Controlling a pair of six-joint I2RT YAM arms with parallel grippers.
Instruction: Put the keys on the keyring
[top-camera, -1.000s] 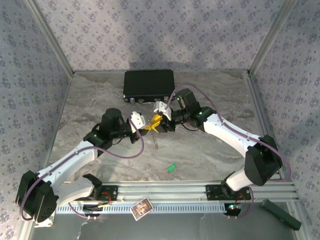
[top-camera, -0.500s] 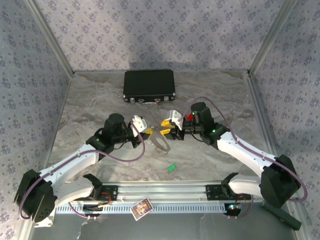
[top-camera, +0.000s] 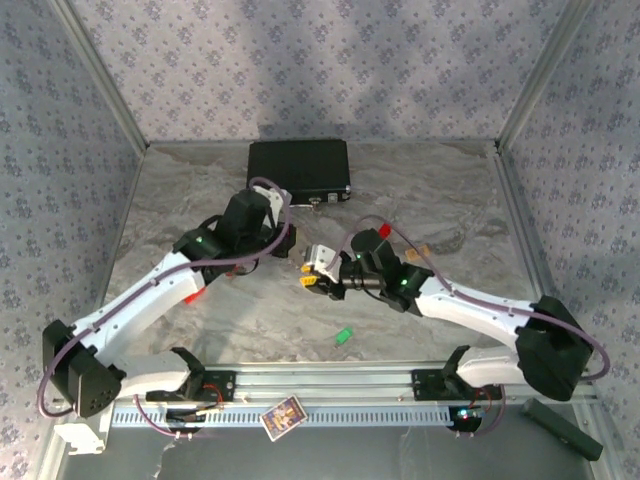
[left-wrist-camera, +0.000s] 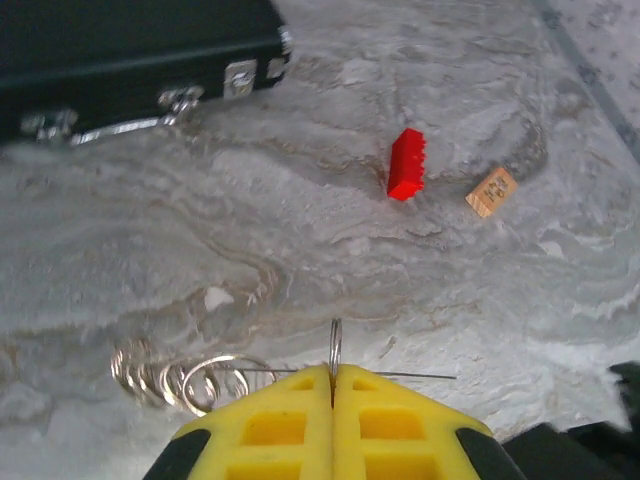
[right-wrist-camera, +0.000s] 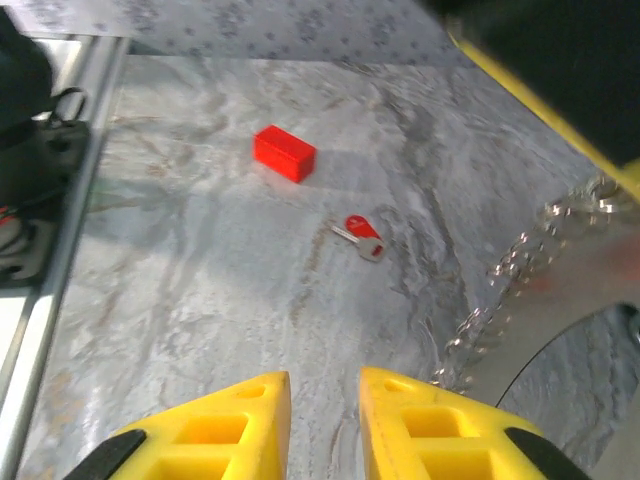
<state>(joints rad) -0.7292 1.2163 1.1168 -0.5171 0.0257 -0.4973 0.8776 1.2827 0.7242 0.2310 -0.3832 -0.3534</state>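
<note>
Left gripper (left-wrist-camera: 333, 375) is clenched on the thin silvery beaded metal keyring (left-wrist-camera: 336, 340), ring edge-on between the fingertips. Right gripper (right-wrist-camera: 323, 385) stands parted, grasping nothing. Small red-headed key (right-wrist-camera: 362, 235) lies flat near the red rectangular block (right-wrist-camera: 283, 153); the keyring's chain shows farther from that block.

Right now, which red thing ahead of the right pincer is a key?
The small red key with a silvery blade; the red block beyond is plain, boxy.
</note>
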